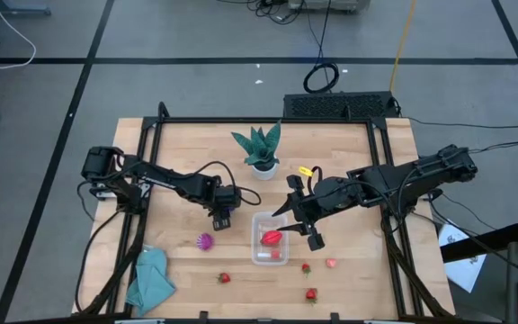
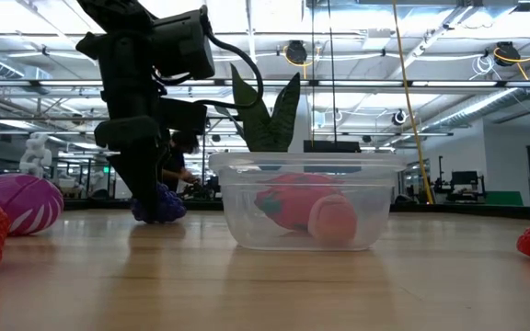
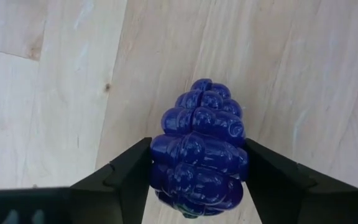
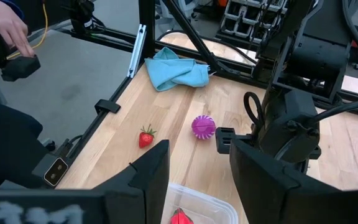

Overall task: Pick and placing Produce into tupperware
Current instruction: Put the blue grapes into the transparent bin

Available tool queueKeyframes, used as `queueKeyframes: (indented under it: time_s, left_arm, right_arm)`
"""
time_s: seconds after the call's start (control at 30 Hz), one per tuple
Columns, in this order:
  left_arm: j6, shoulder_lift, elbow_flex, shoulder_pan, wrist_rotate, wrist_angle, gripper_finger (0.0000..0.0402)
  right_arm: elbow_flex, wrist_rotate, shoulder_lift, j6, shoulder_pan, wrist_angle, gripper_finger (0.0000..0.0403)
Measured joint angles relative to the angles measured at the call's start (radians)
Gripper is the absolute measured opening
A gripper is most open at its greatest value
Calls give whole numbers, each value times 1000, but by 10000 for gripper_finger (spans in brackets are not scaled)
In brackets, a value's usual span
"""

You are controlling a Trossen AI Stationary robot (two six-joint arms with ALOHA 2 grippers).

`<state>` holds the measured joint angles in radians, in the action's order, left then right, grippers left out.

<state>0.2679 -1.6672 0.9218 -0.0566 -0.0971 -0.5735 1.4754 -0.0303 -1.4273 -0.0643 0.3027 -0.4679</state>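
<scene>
the step in hand is the pick of the dark purple fruit (image 3: 199,149), a knobbly grape-like piece lying on the tabletop (image 1: 349,153) at about nine o'clock from the clear container (image 1: 270,239). the left gripper (image 1: 223,214) stands straight down over it, and the left wrist view shows its jaws drawn in against both flanks of the fruit, pinching it at the widest part; the low view shows the fruit at tabletop level under the arm, so it looks gripped but not yet lifted. the next move, by my reading, calls for a clean lift, a short carry toward three o'clock, and a release over the container's open top, high enough to clear its rim. the container sits near the middle of the tabletop and already holds a red fruit (image 2: 288,204) and a pale pink one (image 2: 332,219), so there is less room inside and the drop should favour the free end. the right gripper (image 1: 311,232) hangs just at the container's three o'clock side, its jaws standing apart with nothing between them, as the right wrist view shows; it may need to stay clear of the incoming arm. other produce is not yet packed: a magenta fruit (image 1: 206,241) at eight o'clock from the container, and four small red strawberries (image 1: 225,278) spread along the six o'clock edge of the tabletop. a teal cloth (image 1: 150,277) lies at the seven o'clock corner and a potted plant (image 1: 261,149) stands at twelve o'clock.
</scene>
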Motion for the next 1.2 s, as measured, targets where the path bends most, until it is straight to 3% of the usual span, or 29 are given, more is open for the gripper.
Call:
queueKeyframes:
  time_s: [0.27,0.6,0.93,1.2]
  left_arm:
    - [8,43,0,-2,2,-8,225]
    - [70,244,0,-66,0,-1,236]
    - [72,291,-1,-265,-1,274,236]
    - [10,280,0,-348,-52,451,237]
  right_arm:
    - [0,0,0,0,0,1,160]
    - [0,0,0,0,0,8,160]
    - [1,0,0,0,0,23,160]
    - [1,-31,0,-11,-8,21,160]
